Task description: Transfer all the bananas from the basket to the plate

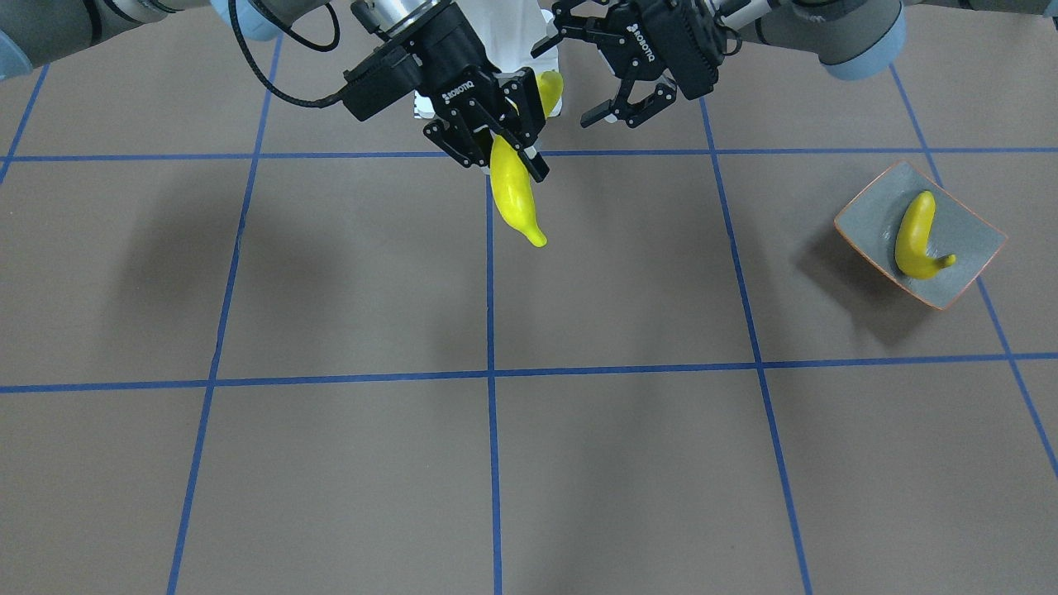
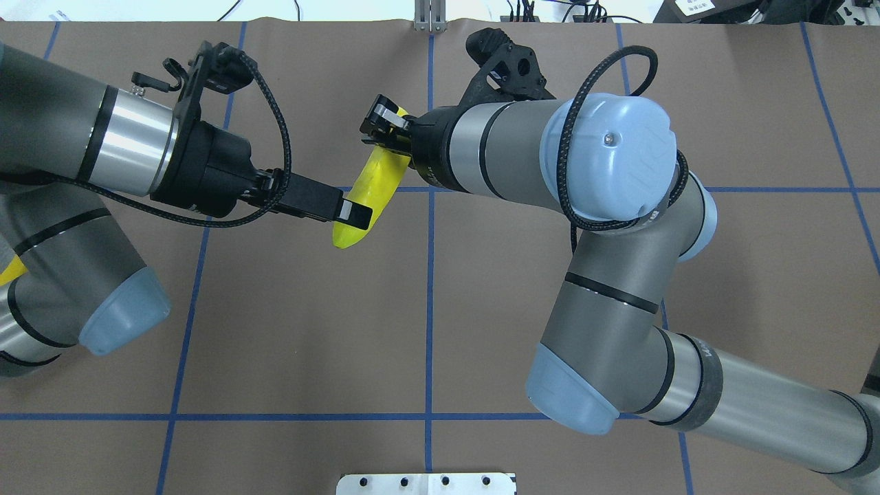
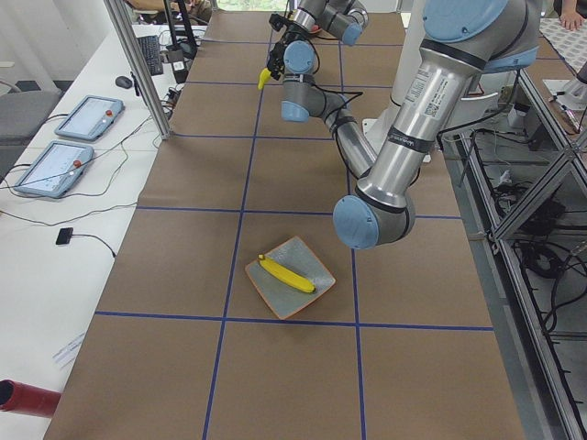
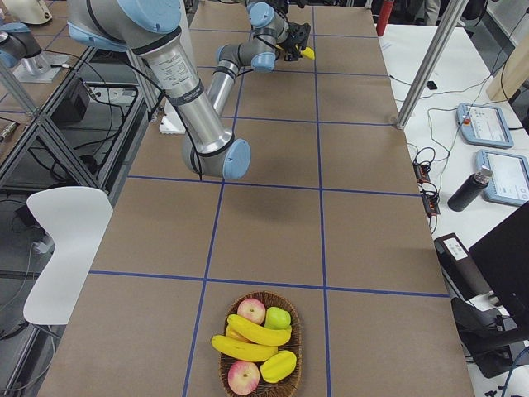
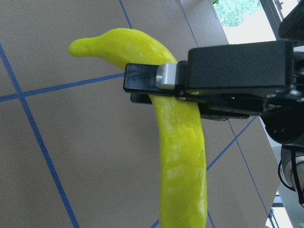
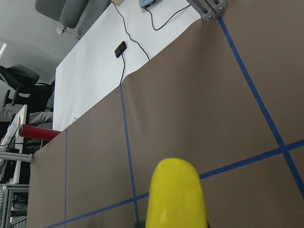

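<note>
My right claw (image 1: 506,150) is clamped on a banana (image 1: 514,198) that hangs above the counter (image 1: 331,289). My left claw (image 1: 612,116) gapes wide and empty just beside it. Both claws read "ROBOTIQ", and a second banana (image 1: 913,231) lies on the plate (image 1: 963,221).

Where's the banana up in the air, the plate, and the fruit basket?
banana in the air (image 1: 512,195), front view, middle of its body.
plate (image 1: 963,227), front view, grey inside.
basket (image 4: 296,329), right side view, woven rim.
</note>
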You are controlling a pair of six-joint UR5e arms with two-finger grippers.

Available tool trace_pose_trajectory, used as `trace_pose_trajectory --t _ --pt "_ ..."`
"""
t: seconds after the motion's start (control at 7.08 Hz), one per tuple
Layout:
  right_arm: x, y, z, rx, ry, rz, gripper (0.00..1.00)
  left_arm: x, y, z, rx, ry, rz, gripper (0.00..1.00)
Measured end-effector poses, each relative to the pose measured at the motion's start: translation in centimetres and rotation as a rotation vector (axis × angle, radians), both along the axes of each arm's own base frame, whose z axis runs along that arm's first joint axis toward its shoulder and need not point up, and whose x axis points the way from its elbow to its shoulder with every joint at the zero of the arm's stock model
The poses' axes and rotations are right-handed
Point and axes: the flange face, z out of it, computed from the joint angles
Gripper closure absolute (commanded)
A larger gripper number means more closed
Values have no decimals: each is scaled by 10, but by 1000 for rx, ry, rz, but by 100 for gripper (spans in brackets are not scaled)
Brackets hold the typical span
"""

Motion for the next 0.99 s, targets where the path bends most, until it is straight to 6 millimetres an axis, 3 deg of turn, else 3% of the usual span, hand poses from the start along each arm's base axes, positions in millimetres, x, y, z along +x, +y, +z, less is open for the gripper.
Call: trace_pose_trajectory --t 0.28,0.42,0.57,0.85,0.99 --pt "-1 7 -4 2 -11 -3 100 0 1 -1 2 2 1 59" --pt "-2 8 -4 3 -11 -4 100 0 2 -1 3 2 4 71" --pt "-2 8 -4 3 -11 -4 99 3 5 -1 5 3 12 77" --pt "-3 8 -4 5 -9 -5 0 13 16 -2 22 18 41 100" --pt "-2 6 -4 12 -4 8 0 16 21 -3 29 27 52 100"
